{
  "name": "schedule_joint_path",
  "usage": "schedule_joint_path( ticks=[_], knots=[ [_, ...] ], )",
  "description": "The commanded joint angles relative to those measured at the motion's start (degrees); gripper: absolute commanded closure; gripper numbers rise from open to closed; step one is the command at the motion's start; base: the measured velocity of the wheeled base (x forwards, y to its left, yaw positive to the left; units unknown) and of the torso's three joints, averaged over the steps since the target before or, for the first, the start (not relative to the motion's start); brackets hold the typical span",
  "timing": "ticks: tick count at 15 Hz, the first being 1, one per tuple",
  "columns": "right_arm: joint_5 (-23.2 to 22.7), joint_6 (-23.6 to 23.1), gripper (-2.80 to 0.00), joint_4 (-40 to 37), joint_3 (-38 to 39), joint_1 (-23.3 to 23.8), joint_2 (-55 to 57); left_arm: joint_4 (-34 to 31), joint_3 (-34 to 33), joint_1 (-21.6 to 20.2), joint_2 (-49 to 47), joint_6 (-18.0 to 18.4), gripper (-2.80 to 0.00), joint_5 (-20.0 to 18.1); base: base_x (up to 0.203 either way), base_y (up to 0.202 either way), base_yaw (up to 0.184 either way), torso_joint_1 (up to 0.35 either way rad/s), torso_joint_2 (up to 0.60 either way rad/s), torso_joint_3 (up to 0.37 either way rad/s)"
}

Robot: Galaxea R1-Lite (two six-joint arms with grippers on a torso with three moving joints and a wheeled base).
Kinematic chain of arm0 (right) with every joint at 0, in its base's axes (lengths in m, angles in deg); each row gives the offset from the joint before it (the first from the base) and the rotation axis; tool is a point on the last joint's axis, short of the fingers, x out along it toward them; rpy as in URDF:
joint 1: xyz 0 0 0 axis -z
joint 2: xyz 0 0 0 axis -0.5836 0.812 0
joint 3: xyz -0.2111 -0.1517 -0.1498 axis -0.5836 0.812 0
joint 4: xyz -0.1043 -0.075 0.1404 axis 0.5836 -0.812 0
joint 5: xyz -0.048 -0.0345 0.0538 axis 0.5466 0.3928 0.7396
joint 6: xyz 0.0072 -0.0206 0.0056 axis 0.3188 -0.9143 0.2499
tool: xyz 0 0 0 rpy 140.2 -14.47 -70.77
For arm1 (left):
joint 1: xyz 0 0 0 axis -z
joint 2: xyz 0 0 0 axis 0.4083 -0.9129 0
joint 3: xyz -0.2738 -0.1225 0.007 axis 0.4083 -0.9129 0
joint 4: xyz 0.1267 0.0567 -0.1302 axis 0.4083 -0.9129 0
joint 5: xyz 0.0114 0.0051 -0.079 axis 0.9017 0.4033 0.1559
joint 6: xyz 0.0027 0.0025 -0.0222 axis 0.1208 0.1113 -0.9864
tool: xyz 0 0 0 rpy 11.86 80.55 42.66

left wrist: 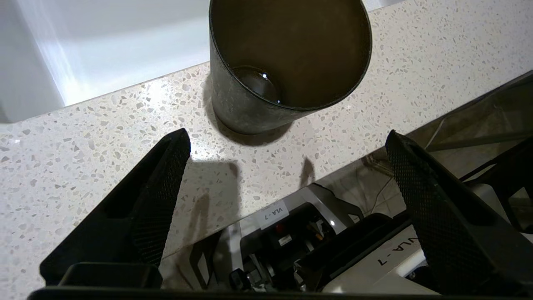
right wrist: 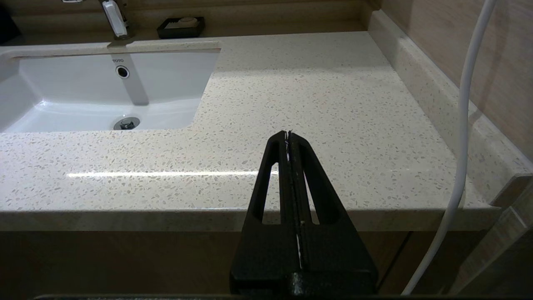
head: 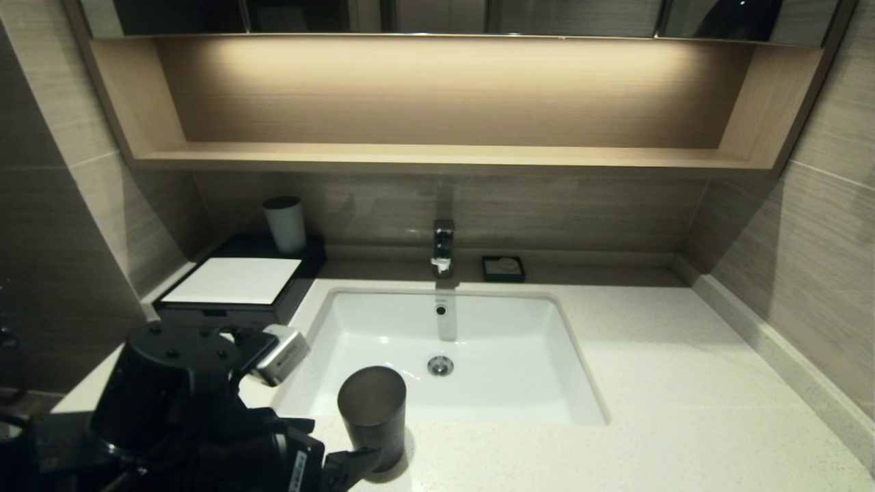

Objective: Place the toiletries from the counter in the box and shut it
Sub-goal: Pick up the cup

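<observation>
Soap sits in a dish on the counter (head: 683, 383); the closed box (head: 232, 290) sits at its rear left corner, presumably rigid, while left gripper (left wrist: 287, 141) gapes empty beside the dark cup (head: 372, 413) and right gripper (right wrist: 287, 135) rests closed.

My head camera looks forward and down from above the counter (head: 683, 383), taking in the whole basin (head: 451, 355), the faucet (head: 443, 247), the wall shelf and the box (head: 236, 283) at far left. My left wrist camera sits close behind my left gripper (left wrist: 287, 141), facing steeply down at the counter edge and the dark cup (left wrist: 287, 62); the head view shares this cup. My right wrist camera sits low before the counter front, looking level across it toward the basin, faucet and soap dish (right wrist: 181, 26), all shared with the head view.
</observation>
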State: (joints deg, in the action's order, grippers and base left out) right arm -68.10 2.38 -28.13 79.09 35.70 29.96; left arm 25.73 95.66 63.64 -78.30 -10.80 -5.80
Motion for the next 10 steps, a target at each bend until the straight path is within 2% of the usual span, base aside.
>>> schedule_joint_path(
  ticks=[1, 4, 7, 10],
  knots=[
    [0.0, 0.0, 0.00, 0.0, 0.0, 0.0, 0.1, -9.4, 6.2, -0.1, 2.3, -0.5, -2.80, 0.0, 0.000, 0.000, 0.000, 0.000, 0.00, 0.000],
    [0.0, 0.0, 0.00, 0.0, 0.0, 0.0, 0.1, -19.5, 13.5, -0.5, 1.2, -2.8, -2.80, 1.9, 0.000, 0.000, 0.000, 0.000, 0.00, 0.000],
    [0.0, 0.0, 0.00, 0.0, 0.0, 0.0, 0.1, -23.8, 18.1, -1.0, -3.3, -6.4, -2.80, 4.7, 0.000, 0.000, 0.000, 0.000, 0.00, 0.000],
    [0.0, 0.0, 0.00, 0.0, 0.0, 0.0, 0.1, -26.7, 21.9, -1.6, -6.6, -9.4, -2.80, 5.9, 0.000, 0.000, 0.000, 0.000, 0.00, 0.000]
  ],
)
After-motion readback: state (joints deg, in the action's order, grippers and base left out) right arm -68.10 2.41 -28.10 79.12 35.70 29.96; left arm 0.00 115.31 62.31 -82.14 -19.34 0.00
